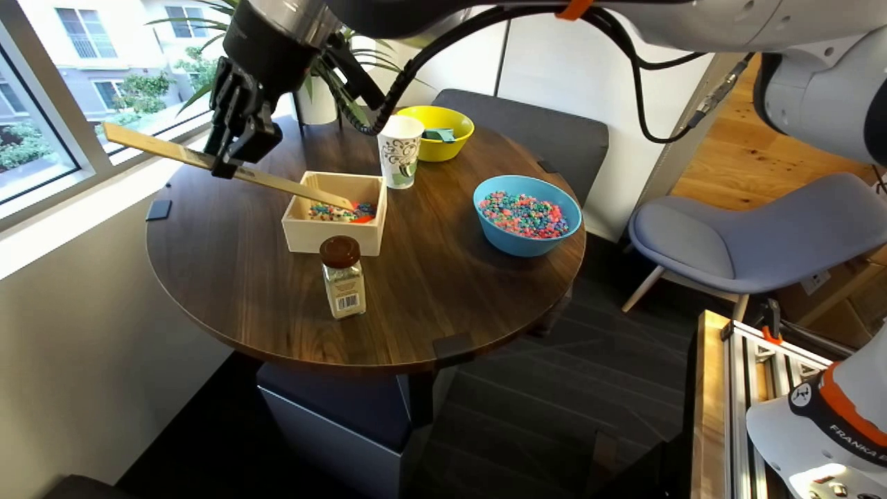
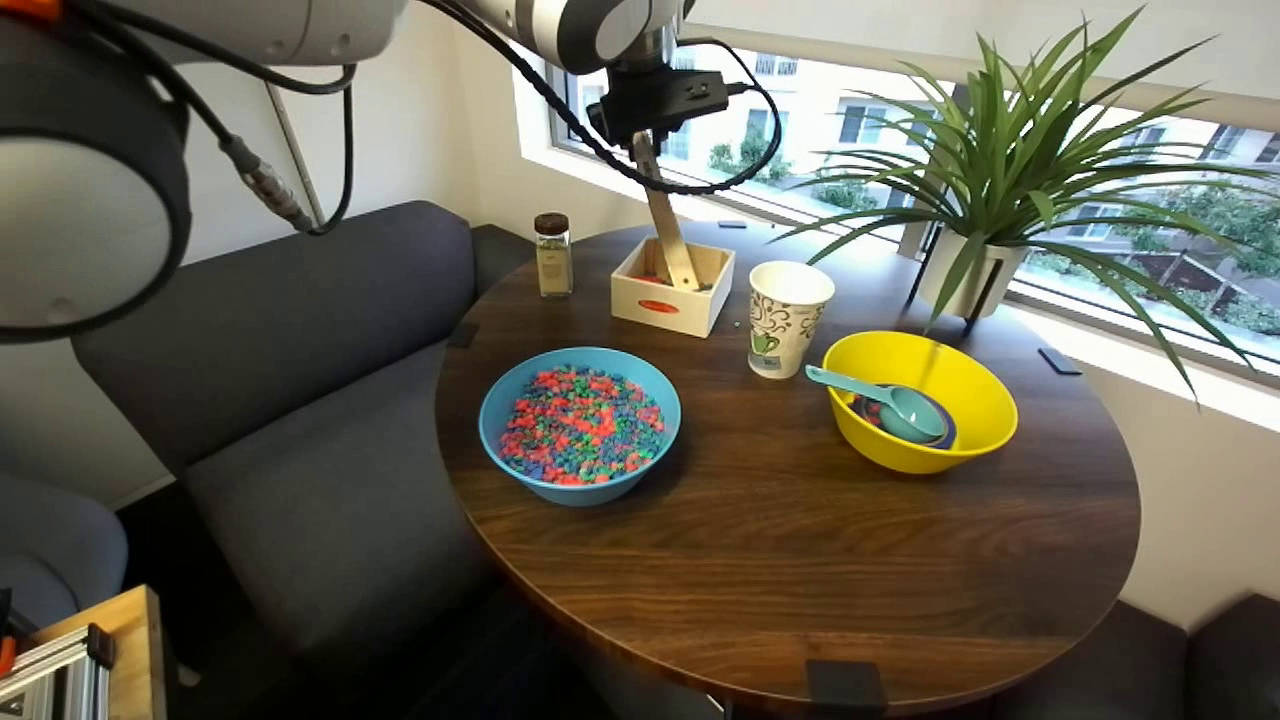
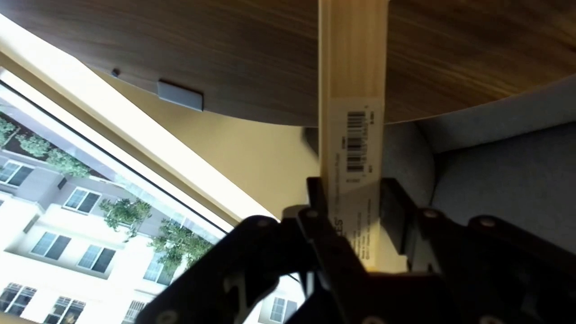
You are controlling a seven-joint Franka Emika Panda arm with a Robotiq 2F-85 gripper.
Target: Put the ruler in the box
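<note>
So the pincer (image 1: 223,165) has the ruler (image 3: 354,81) pinched pretty snugly, one finger along each long edge, which you can see best in the wrist view. There's a barcode (image 3: 356,141) on the flat face, just past the fingertips.

The ruler's on a slant: one end pokes up and out beyond the pincer, and the other slopes down over a wall of the box (image 1: 305,237) to the coloured bits (image 1: 327,212) inside. Honestly can't tell if that low tip is touching the bits or hanging just above them.

The box itself sits flat on the bench (image 2: 780,560), with a red oval (image 2: 657,306) on one wall. Near it on one side there's a brown-lidded spice jar (image 1: 344,287), upright, and on another side a patterned paper cup (image 2: 783,330), also upright. A bit farther off is a blue bowl (image 1: 520,246) with loads of little pieces (image 2: 590,420), plus a yellow bowl (image 2: 965,385) by the cup with a teal scoop (image 2: 908,414) in it, handle sticking out over the rim.

Further out you've got a spiky plant (image 2: 1000,180) by the window (image 1: 125,62), and a greyish-blue chair (image 1: 682,235) in an exterior view.
</note>
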